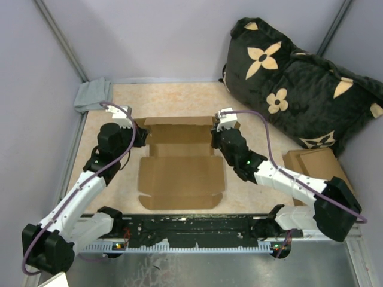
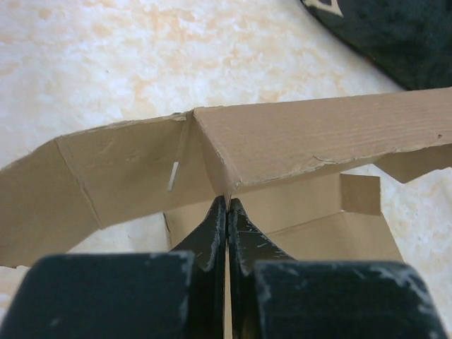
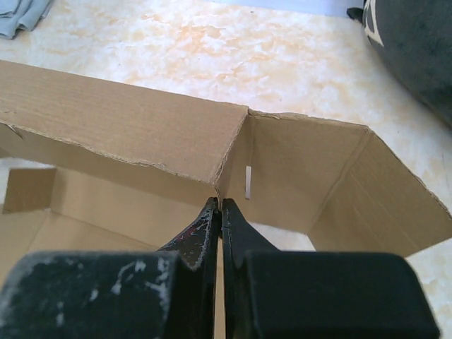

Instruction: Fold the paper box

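Now | left pincer (image 2: 227, 201) pinching paper box (image 1: 179, 176) far-left corner | right pincer (image 3: 219, 205) pinching far-right corner

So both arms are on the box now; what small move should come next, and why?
Probably, with both pinches closed, draw the two far corners slightly toward the arms together. The left gripper and right gripper are each shut on a corner of the paper box, at its raised far wall, while the outer flaps splay outward, so this fold looks only part done.
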`<state>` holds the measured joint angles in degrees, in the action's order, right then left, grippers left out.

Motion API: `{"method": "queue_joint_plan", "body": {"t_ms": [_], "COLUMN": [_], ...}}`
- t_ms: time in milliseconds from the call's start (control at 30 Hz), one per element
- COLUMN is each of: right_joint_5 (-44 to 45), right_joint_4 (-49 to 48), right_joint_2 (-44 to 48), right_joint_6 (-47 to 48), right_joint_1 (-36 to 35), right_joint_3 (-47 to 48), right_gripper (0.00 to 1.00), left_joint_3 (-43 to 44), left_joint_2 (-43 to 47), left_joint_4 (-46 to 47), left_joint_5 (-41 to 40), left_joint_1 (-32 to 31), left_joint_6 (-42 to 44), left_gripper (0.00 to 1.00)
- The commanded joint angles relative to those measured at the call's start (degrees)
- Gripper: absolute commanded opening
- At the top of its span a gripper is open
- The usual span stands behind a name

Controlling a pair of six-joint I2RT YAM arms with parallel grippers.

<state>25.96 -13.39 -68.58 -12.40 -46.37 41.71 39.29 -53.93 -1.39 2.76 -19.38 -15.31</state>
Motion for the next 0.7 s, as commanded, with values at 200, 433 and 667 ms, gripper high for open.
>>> {"method": "queue_joint_plan", "body": {"t_ms": [200,433,667], "right_joint_5": [4.9,3.9,0.1], "right_joint_4": [-13.1,-10.7,-1.2], "right_joint_2": [-10.9,-14.9,-13.3], "right_joint_6": [4.4,3.2,1.7], "right_joint_1": [-0.5,-0.4,-0.4], "right_joint_3": [6.5,7.8,10.7], "right_gripper": [0.00,0.01,0.36], "left_joint_3": [-3.6,-0.9,-1.4], "left_joint_2": [-3.6,-11.0,-13.5], "left_joint_4": [12.9,11.1,11.4], "left_joint_5": [-6.5,-6.9,-7.8], "left_joint_1": [-0.1,-0.1,-0.1], "left_joint_6": [0.4,4.2,3.0], "left_gripper": [0.00,0.00,0.00]}}
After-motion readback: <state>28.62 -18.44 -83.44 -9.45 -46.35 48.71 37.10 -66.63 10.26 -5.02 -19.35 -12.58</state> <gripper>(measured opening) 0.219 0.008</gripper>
